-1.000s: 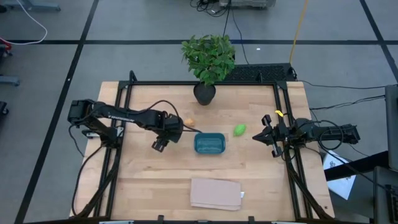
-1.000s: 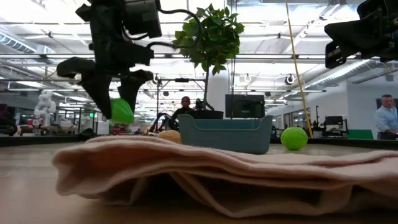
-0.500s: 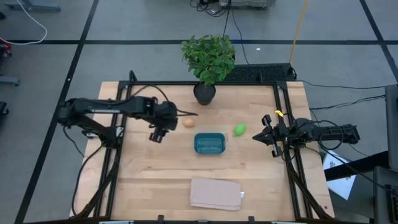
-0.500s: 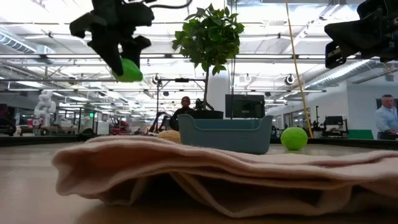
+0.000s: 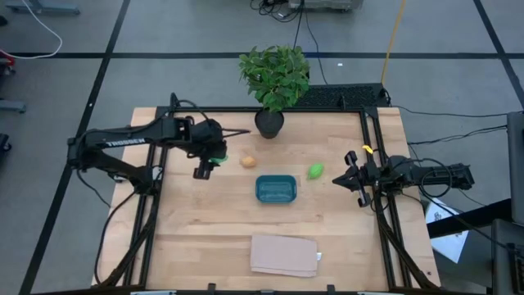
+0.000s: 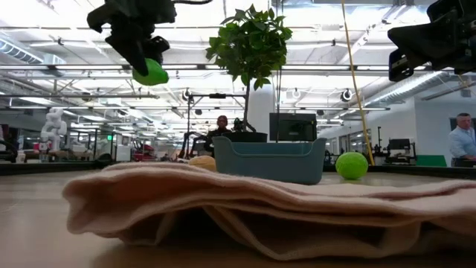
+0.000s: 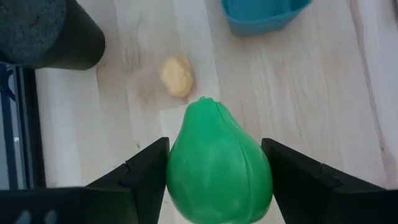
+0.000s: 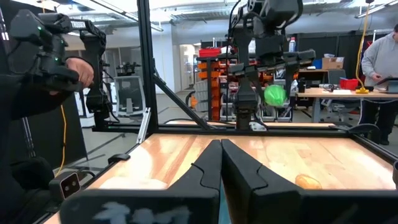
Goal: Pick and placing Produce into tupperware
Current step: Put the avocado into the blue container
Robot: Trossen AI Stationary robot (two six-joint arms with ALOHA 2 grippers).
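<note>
Because the table (image 5: pixel 196 229) is wide and the tupperware (image 5: pixel 276 188) sits at its middle, I carry my load high, clear of everything below. That teal container lies flat and open-topped, ready to receive from above. My left gripper (image 5: pixel 211 157) hangs off to its left, fingers spread around a green piece (image 7: pixel 217 168) and pinching its flanks (it fills the gap). My right gripper (image 5: pixel 350 179) waits shut at the right edge. A second green piece (image 5: pixel 315 171) lies just right of the container, the orange-tan piece (image 5: pixel 248 161) near its upper left.
</note>
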